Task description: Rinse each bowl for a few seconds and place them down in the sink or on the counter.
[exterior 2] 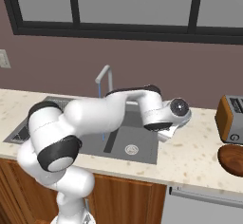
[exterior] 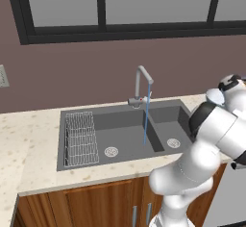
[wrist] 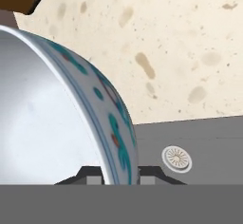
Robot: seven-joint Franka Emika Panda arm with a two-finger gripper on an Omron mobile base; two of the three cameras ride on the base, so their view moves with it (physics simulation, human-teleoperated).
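Note:
In the hand view a bowl point(wrist: 47, 123) with a glossy pale inside and a teal and red pattern outside stands on edge, its rim pinched by my gripper point(wrist: 121, 179), which is shut on it. That bowl point(exterior 2: 172, 130) hangs tilted under my hand over the counter point(exterior 2: 199, 152), just right of the sink point(exterior 2: 142, 144). From the left base view the bowl point(exterior: 215, 96) shows by the far right corner of the sink point(exterior: 125, 125). A thin blue stream point(exterior: 146, 120) runs from the tap point(exterior: 142, 81) into the basin.
A wire rack point(exterior: 80, 138) fills the sink's left end. A round drain point(wrist: 177, 158) lies to the right of the bowl in the hand view. An orange toaster point(exterior 2: 231, 118) and a brown wooden item point(exterior 2: 232, 159) stand on the counter at the far right. My own arm crosses over the sink.

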